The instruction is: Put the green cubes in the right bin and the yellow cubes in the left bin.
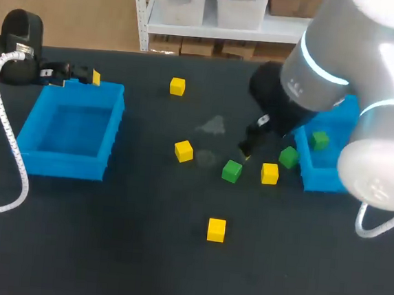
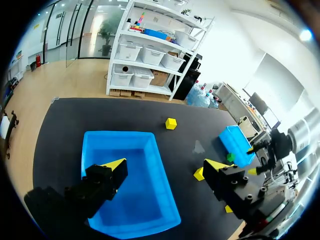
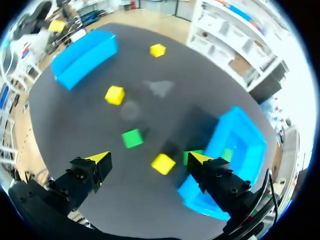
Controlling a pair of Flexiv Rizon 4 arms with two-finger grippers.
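Although one green cube [image 1: 320, 139] already sits inside the right bin [image 1: 322, 179], I judge most of the sorting is left to do. The second green cube [image 1: 289, 157] lies on the table [image 1: 105, 250] just beside that bin's outer wall, and the third green cube [image 1: 231, 170] lies further toward the middle. None of the yellow ones is home: the left bin [image 1: 64, 163] shows only its bare blue floor, both from above and from the left wrist. The far yellow cube [image 1: 177, 86], the middle yellow cube [image 1: 183, 150], the right-hand yellow cube [image 1: 270, 173] and the near yellow cube [image 1: 216, 230] all lie loose on the table, well apart from the left bin. The right gripper [image 3: 149, 158] hangs above the table over the third green cube and the right-hand yellow cube, its fingers spread wide with nothing in them. The left gripper [image 2: 165, 165] is over the left bin, likewise wide open and empty. So one cube of seven looks placed, with two green and four yellow to go
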